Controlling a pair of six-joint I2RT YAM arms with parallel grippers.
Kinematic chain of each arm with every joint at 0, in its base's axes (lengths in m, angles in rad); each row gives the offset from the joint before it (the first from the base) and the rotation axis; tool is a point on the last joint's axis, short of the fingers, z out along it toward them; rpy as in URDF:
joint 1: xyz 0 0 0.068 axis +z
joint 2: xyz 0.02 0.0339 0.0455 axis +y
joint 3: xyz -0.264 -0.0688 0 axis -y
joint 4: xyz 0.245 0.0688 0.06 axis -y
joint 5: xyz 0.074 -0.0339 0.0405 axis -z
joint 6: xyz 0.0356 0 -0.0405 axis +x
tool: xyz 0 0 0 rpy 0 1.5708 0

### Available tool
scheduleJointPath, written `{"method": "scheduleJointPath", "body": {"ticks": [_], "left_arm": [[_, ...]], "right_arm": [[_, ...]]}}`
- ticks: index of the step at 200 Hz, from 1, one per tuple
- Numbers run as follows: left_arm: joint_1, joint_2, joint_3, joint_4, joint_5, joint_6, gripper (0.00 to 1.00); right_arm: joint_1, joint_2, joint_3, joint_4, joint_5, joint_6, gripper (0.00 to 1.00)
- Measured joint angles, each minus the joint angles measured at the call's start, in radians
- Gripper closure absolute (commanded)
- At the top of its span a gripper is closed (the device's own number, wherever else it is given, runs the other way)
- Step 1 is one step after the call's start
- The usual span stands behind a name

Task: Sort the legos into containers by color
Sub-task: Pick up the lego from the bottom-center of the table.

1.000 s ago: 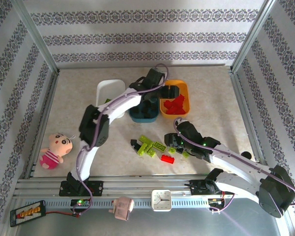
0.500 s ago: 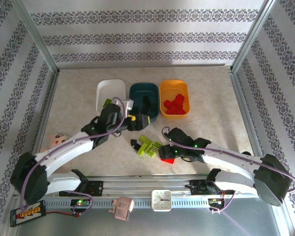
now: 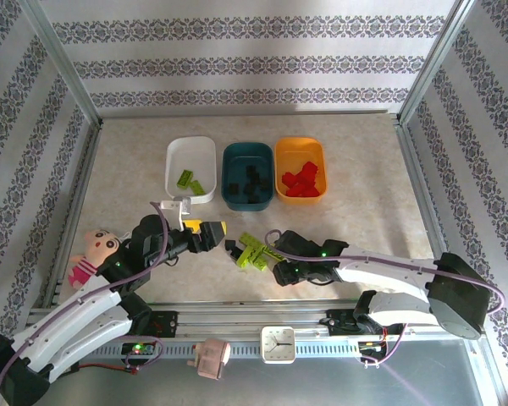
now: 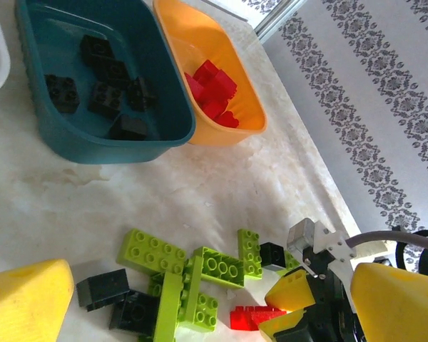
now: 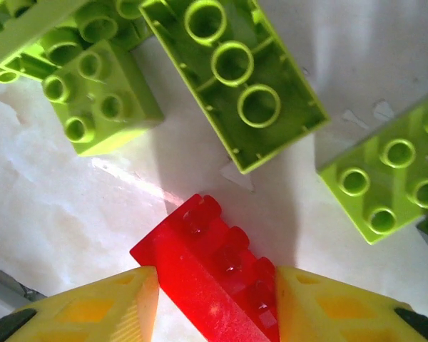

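Note:
Lime green legos [image 3: 256, 251] and two black ones [image 3: 234, 249] lie heaped at the table's middle front. My right gripper [image 3: 286, 272] is down at the heap's right edge, part open over a red lego [image 5: 214, 285] that rests on the table, one yellow finger at each side. My left gripper [image 3: 212, 230] hovers open just left of the heap, nothing between its fingers [image 4: 28, 299]. The left wrist view has the same lime legos [image 4: 221, 267] and red lego [image 4: 253, 317]. At the back stand the white container [image 3: 171, 165], the teal container [image 3: 229, 182] and the orange container [image 3: 279, 169].
The white tub holds lime bricks [image 3: 189, 180], the teal one black bricks [image 3: 250, 182], the orange one red bricks [image 3: 303, 182]. A cartoon doll [image 3: 97, 254] lies at the left front. A small clock [image 3: 278, 342] sits on the front rail. Metal frame rails border the table.
My left arm swung back from the tubs to the heap's left side, its gripper opening wide. My right gripper came down onto the red lego and partly closed.

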Motion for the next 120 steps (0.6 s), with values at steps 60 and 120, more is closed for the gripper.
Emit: {"method": "scheduleJointPath", "body": {"ticks": [60,120], "left_arm": [[0.0,-0.05,-0.002,-0.075,-0.038,-0.003,0.0],[0.0,-0.088,-0.015,-0.115,-0.07,-0.004,0.0]], "right_arm": [[0.022,0.101,0.068,0.027,0.03,0.007,0.54],[0.135,0.115,0.109,0.002,0.022,-0.016,0.39]]}}
